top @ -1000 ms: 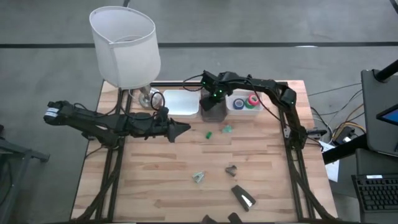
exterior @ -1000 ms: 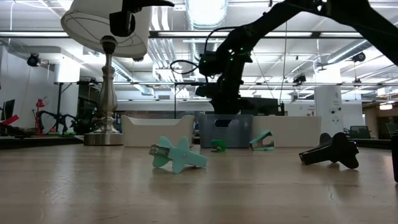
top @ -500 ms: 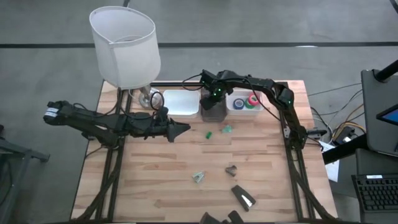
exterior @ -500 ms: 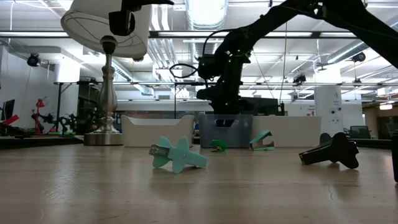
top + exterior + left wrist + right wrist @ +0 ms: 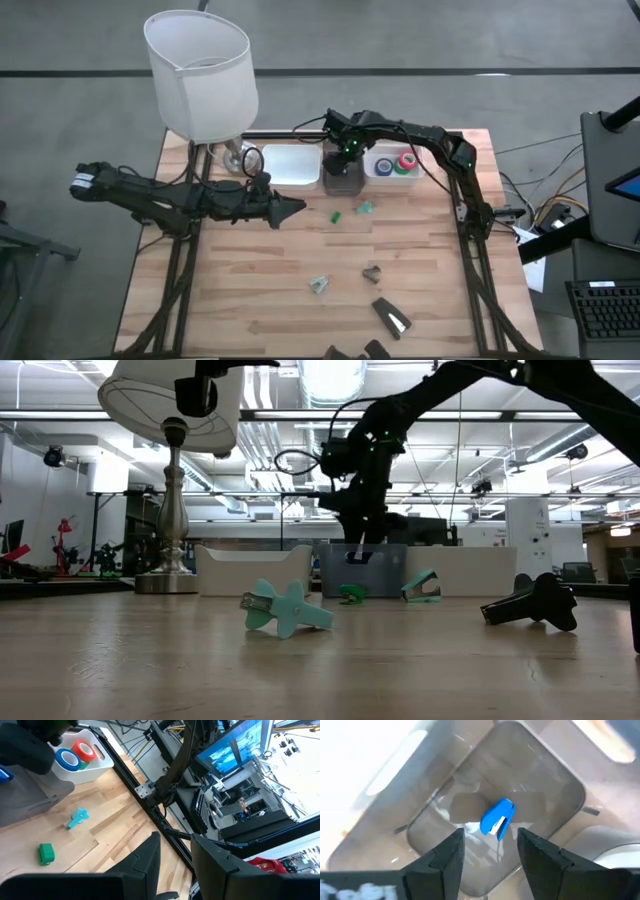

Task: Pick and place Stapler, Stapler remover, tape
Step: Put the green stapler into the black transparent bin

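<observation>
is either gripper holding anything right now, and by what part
Nothing is held. The right gripper is open above the grey bin, a blue staple remover lying free inside. The left gripper hangs empty.

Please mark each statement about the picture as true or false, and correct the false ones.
1. The right tool is above the grey bin. True.
2. A blue item lies inside that bin. True.
3. The black stapler is already in the white tray. False: it lies on the table, near the front edge.
4. The tape rolls lie loose on the table. False: they sit in a white bin.
5. The left tool holds a green remover. False: it holds nothing.
</observation>
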Robot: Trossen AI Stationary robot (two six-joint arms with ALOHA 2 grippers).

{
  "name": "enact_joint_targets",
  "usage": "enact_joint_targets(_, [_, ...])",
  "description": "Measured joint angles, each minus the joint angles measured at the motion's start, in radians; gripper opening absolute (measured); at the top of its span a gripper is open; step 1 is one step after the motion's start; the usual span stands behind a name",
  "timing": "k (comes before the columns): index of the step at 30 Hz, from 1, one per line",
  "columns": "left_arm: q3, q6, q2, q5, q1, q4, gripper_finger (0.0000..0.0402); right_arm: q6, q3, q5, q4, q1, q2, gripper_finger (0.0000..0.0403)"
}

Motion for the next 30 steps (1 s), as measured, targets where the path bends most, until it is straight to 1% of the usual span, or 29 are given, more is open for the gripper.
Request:
enact_joint_targets(6, [0.0, 0.031, 0.0, 0.0, 0.0, 0.0, 0.011, -0.13, 0.0, -0.011, 0.0, 0.048, -0.076, 0.018])
enact_joint_targets(8, [0.0, 0.031, -0.001, 0.0, 0.0, 0.0, 0.011, -0.189, 0.0, -0.036, 0.002, 0.077, -0.099, 0.0178])
enact_joint_targets(10, [0.0, 0.031, -0.002, 0.0, 0.0, 0.001, 0.011, -0.25, 0.0, -0.056, 0.001, 0.112, -0.118, 0.0176])
enact_joint_targets(18, [0.0, 0.03, -0.012, 0.004, 0.0, 0.001, 0.011, -0.444, 0.0, -0.058, 0.009, 0.269, -0.17, 0.0163])
enact_joint_targets(22, [0.0, 0.032, -0.025, 0.004, 0.0, 0.001, 0.011, -0.476, -0.002, -0.059, 0.009, 0.337, -0.171, 0.0157])
enact_joint_targets(26, [0.0, 0.039, -0.047, 0.004, 0.0, 0.001, 0.011, -0.478, -0.021, -0.057, 0.006, 0.375, -0.167, 0.0153])
enact_joint_targets(30, [0.0, 0.118, -0.075, 0.004, -0.001, 0.001, 0.011, -0.533, -0.035, -0.058, 0.006, 0.409, -0.165, 0.0149])
